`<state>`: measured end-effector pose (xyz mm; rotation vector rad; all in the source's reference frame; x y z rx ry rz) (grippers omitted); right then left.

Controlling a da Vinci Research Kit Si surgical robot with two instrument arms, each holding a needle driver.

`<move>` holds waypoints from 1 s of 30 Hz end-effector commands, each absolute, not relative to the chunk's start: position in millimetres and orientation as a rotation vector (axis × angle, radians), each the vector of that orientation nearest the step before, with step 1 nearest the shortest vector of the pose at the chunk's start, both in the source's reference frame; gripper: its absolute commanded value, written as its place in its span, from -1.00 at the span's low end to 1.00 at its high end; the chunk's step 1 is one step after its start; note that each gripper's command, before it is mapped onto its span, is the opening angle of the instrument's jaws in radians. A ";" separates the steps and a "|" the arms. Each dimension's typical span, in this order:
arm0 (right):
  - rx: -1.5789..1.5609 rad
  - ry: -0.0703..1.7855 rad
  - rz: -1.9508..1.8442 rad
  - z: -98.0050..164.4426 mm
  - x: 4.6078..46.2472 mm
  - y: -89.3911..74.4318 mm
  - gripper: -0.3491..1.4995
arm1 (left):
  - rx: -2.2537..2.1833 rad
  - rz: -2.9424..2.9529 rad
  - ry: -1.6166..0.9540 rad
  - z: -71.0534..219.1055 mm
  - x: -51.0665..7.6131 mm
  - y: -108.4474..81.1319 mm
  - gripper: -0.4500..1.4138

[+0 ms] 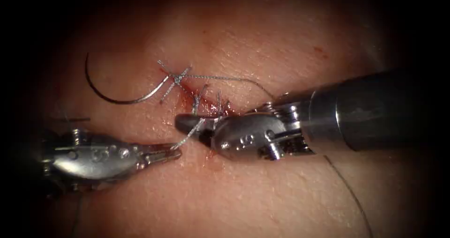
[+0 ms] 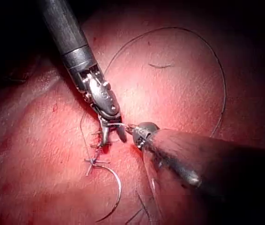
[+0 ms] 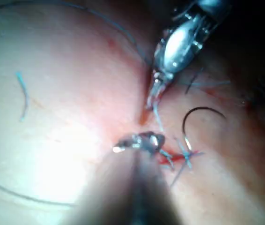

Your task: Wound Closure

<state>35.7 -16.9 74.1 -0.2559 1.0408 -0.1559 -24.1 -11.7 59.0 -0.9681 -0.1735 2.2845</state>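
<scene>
The right hand [image 1: 199, 128] reaches in from the right of the endoscope frame and lies over the cut [image 1: 206, 102], hiding its lower end and the stitches beneath; its jaws stand slightly parted with a short strand of thread [image 1: 190, 134] running between them. That strand leads down-left to the left hand [image 1: 171, 152], which comes from the lower left and has its tips closed on the thread's end. The left hand's shaft is lost in the dark edge of the frame. The needle [image 1: 117, 95] lies free on the tissue [image 1: 262, 191] at the upper left, left of the cut, held by neither hand; its eye end meets a knot [image 1: 177, 78] with cut ends splayed out. Red fluid [image 1: 190, 92] smears the cut. A loose thread tail [image 1: 349, 193] trails off the lower right.
</scene>
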 end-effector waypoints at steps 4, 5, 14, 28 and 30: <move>-0.280 1.067 -0.084 71.1 33.8 -17.1 0.76 | -0.969 2.297 -0.162 58.7 -21.5 -13.6 -1.00; -0.284 1.071 -0.077 70.6 33.4 -17.0 0.78 | -0.967 2.300 -0.157 58.6 -20.6 -13.8 -1.00; -0.308 1.063 -0.052 69.4 30.7 -17.5 0.76 | -0.945 2.297 -0.107 58.2 -7.7 -13.6 -1.00; -0.306 1.056 -0.036 69.6 30.5 -17.2 0.76 | -1.068 2.243 -0.125 60.1 -6.7 -12.9 0.93; -0.304 1.055 -0.029 69.5 30.5 -17.2 0.76 | -1.108 2.203 -0.109 58.8 -7.0 -12.2 0.89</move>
